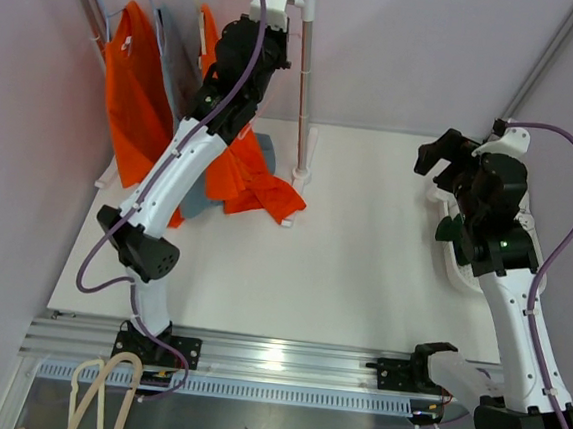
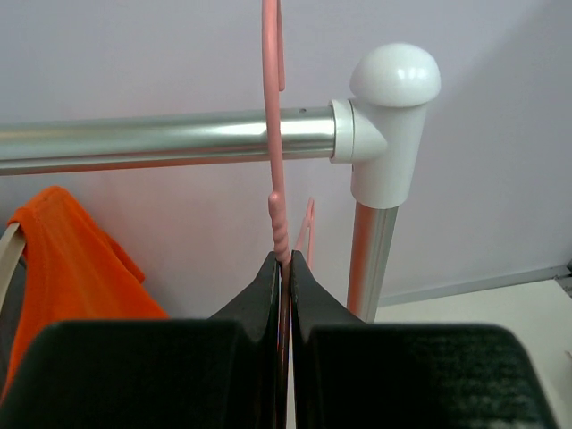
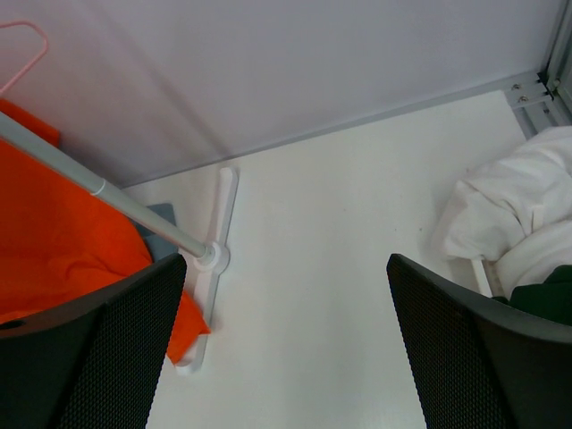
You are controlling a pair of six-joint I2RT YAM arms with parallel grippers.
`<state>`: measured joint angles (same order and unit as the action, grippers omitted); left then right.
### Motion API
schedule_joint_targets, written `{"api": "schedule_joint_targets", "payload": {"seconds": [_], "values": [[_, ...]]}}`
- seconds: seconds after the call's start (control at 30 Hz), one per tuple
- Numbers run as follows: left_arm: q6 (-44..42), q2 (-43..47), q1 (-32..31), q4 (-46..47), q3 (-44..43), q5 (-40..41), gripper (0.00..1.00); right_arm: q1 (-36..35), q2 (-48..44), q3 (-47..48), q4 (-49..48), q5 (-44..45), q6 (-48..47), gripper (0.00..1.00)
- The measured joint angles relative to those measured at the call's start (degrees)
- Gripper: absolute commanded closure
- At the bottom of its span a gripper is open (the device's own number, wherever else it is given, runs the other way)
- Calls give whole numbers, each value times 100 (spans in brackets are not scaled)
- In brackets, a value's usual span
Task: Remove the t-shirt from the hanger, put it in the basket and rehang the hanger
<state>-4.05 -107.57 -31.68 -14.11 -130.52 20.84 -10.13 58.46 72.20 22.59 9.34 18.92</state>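
A pink hanger (image 2: 273, 107) hooks over the metal rail (image 2: 161, 138) close to its white end cap. My left gripper (image 2: 284, 259) is shut on the hanger's twisted neck just below the rail; in the top view it sits up at the rail's right end (image 1: 260, 1). An orange t-shirt (image 1: 259, 184) trails down from behind the left arm onto the table beside the rack's foot; its upper part is hidden. The right wrist view shows the same t-shirt (image 3: 54, 223) on the left. My right gripper (image 3: 286, 268) hovers open over bare table, far to the right (image 1: 447, 158).
Another orange shirt (image 1: 132, 91) and a grey garment (image 1: 171, 39) hang further left on the rail. The rack's upright post (image 1: 304, 86) and white foot (image 3: 214, 259) stand beside the fallen cloth. A pile of white cloth (image 3: 518, 206) lies at the table's right edge.
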Motion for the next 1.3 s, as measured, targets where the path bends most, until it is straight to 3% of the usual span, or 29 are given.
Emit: {"api": "schedule_joint_targets", "payload": {"seconds": [0.3, 0.33, 0.43, 0.73, 0.97, 1.17, 1.3], "values": [[-92, -195, 2, -26, 0, 42, 97, -4, -212, -190, -46, -142, -59, 1], [-83, -192, 2, -22, 9, 42, 83, -7, -216, -190, -50, -153, -61, 1], [-46, -107, 7, 22, 197, 39, 61, -20, -214, -190, -50, -197, -61, 1], [-52, 518, 24, -17, 614, -35, 42, -105, -199, -190, -57, -278, -61, 1], [103, 1453, 505, -129, 614, -415, 41, -232, -83, -184, -59, -323, -61, 1], [151, 1744, 944, -188, 590, 275, 43, -343, 63, -144, -57, -339, -59, 1], [323, 1364, 1049, -560, 197, 608, 45, -404, 90, -114, -59, -365, -52, 1]]}}
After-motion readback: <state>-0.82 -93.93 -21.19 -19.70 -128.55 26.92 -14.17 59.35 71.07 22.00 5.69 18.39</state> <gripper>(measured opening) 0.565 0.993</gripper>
